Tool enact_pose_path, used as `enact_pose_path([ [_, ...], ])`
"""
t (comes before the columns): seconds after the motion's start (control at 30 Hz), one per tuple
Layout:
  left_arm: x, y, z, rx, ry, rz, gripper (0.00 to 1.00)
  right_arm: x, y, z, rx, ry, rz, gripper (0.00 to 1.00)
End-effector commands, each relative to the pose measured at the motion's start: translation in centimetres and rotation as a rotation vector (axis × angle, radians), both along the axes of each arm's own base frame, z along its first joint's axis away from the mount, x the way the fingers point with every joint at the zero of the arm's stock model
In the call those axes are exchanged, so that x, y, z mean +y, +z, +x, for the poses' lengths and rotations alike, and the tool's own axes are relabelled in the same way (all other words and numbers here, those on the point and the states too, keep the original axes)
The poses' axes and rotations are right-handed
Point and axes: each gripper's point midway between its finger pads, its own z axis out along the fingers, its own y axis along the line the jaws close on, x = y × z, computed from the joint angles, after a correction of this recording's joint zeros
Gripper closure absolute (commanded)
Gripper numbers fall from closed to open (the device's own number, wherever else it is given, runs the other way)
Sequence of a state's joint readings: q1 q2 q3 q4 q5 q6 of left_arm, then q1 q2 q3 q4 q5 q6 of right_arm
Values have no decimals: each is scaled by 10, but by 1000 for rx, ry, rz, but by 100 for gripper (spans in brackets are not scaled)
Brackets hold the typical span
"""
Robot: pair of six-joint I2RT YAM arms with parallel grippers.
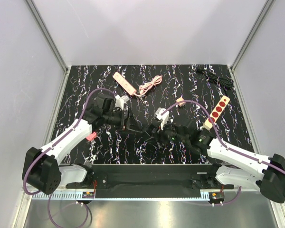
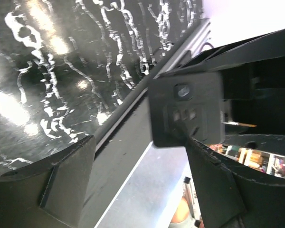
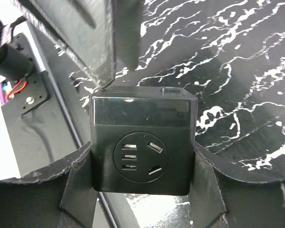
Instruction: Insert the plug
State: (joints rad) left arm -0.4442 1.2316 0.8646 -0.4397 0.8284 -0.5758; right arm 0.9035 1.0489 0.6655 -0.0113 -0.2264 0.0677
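A black cube-shaped adapter plug [image 3: 141,142] fills the right wrist view, its round socket face toward the camera. My right gripper [image 3: 142,178] is shut on it, one finger pressed on each side. Its prongs do not show. In the top view this grip sits near the table's front middle, at the right gripper [image 1: 152,129]. My left gripper [image 1: 128,122] is just to its left and stands open. In the left wrist view the cube [image 2: 185,111] hangs just beyond the right fingertip [image 2: 213,166], and nothing lies between the fingers of the left gripper [image 2: 142,159].
A pink power strip [image 1: 125,83] with a coiled cable lies at the back middle. A beige strip with red sockets [image 1: 217,111] lies on the right. A black cable [image 1: 216,77] sits in the back right corner. Grey walls enclose the marbled black table [image 1: 190,90].
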Motion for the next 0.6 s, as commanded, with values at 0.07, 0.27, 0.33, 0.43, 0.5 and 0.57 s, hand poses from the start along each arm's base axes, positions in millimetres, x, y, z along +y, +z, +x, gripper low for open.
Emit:
enact_pose_path([
  [0.07, -27, 41, -8, -10, -68, -155, 14, 10, 21, -8, -66, 73, 71, 100],
  [0.27, -41, 29, -21, 16, -88, -152, 10, 11, 18, -6, -73, 71, 59, 100],
  [0.33, -43, 22, -22, 29, -87, -143, 10, 12, 17, -7, -76, 75, 58, 100],
  [0.43, -46, 15, -21, 39, -92, -135, 12, 14, 16, -7, -76, 86, 54, 100],
  [0.5, -49, 7, -20, 57, -95, -124, 14, 15, 17, -9, -75, 93, 58, 100],
  [0.57, -52, 4, -21, 70, -105, -123, 18, 15, 19, -9, -79, 94, 65, 100],
])
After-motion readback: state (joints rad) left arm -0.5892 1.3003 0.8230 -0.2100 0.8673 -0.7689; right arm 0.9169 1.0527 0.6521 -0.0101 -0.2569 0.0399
